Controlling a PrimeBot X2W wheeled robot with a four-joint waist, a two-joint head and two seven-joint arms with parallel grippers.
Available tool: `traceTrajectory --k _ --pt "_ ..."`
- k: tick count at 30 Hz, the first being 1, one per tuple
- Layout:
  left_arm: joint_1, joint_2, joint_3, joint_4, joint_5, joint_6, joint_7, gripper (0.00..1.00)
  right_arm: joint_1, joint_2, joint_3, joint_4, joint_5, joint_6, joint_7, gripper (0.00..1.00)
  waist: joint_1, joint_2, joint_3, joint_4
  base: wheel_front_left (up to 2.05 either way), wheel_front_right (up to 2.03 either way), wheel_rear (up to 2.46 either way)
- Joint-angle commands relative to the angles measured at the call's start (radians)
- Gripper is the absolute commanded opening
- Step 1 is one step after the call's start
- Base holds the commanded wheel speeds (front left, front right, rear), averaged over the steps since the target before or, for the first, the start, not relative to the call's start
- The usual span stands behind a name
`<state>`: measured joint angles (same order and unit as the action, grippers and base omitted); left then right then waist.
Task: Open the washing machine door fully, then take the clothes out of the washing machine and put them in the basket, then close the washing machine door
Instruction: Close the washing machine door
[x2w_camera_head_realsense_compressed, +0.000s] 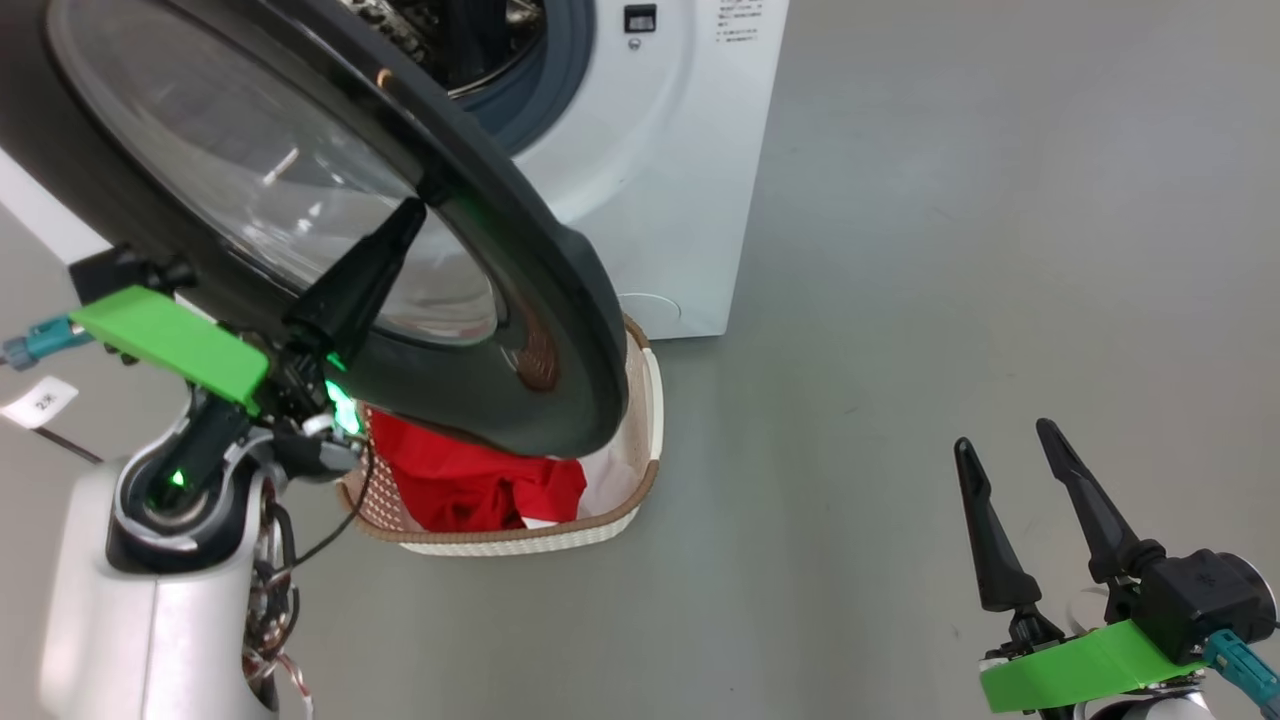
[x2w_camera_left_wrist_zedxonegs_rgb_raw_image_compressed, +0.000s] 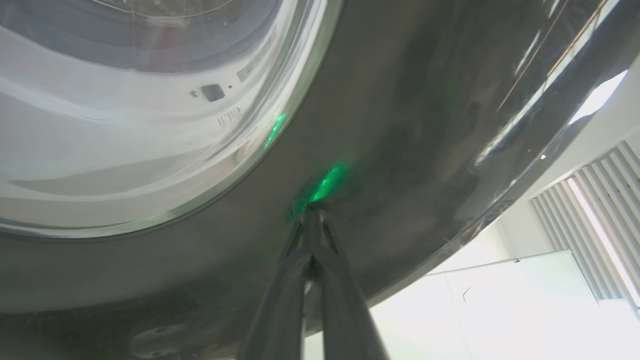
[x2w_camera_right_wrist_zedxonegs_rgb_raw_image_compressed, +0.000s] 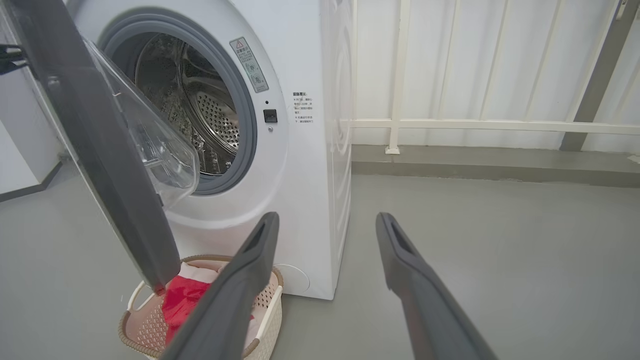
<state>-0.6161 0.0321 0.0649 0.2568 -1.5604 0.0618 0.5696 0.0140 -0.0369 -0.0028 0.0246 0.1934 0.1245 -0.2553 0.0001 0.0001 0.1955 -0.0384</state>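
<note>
On the left, our left pincer (x2w_camera_head_realsense_compressed: 412, 208) is pressed together, and its tips touch the glossy black rim of the washing machine door (x2w_camera_head_realsense_compressed: 570, 300) (a green light reflects on it there). The door stands swung out, with its lower edge above the basket (x2w_camera_head_realsense_compressed: 648, 400). The clothes (x2w_camera_head_realsense_compressed: 460, 480), red with some white, lie inside this basket, just in front of the washing machine (x2w_camera_head_realsense_compressed: 660, 150). On the right, our right pincer (x2w_camera_head_realsense_compressed: 1002, 436) is spread and pinches nothing, over the grey floor (x2w_camera_head_realsense_compressed: 900, 300).

clothes (x2w_camera_head_realsense_compressed: 470, 480) in basket (x2w_camera_head_realsense_compressed: 560, 535)
</note>
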Motion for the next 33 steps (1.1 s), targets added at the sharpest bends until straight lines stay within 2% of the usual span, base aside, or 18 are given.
traceTrajectory --k 1,6,19,33 --pt "-0.043 0.018 0.021 -0.017 -0.009 -0.010 -0.010 0.00 -0.037 -0.013 0.026 -0.023 0.005 0.006 -0.006 1.00 -0.0001 -0.0001 0.010 -0.012 0.00 0.00 0.00" --pt "-0.078 0.018 0.000 0.015 -0.005 -0.027 -0.019 0.00 -0.043 -0.013 0.030 -0.021 0.005 0.006 -0.006 1.00 -0.0001 -0.0001 0.025 -0.033 0.00 0.00 0.00" --pt "-0.177 0.018 -0.032 0.153 0.032 -0.067 -0.155 0.00 -0.052 -0.013 0.037 -0.022 -0.003 0.006 -0.006 1.00 -0.0001 -0.0001 0.055 -0.077 0.00 0.00 0.00" --pt "-0.342 0.020 -0.034 0.301 0.012 -0.113 -0.197 0.00 -0.076 -0.013 0.050 -0.026 0.002 0.006 -0.006 1.00 -0.0001 -0.0001 0.107 -0.113 0.00 0.00 0.00"
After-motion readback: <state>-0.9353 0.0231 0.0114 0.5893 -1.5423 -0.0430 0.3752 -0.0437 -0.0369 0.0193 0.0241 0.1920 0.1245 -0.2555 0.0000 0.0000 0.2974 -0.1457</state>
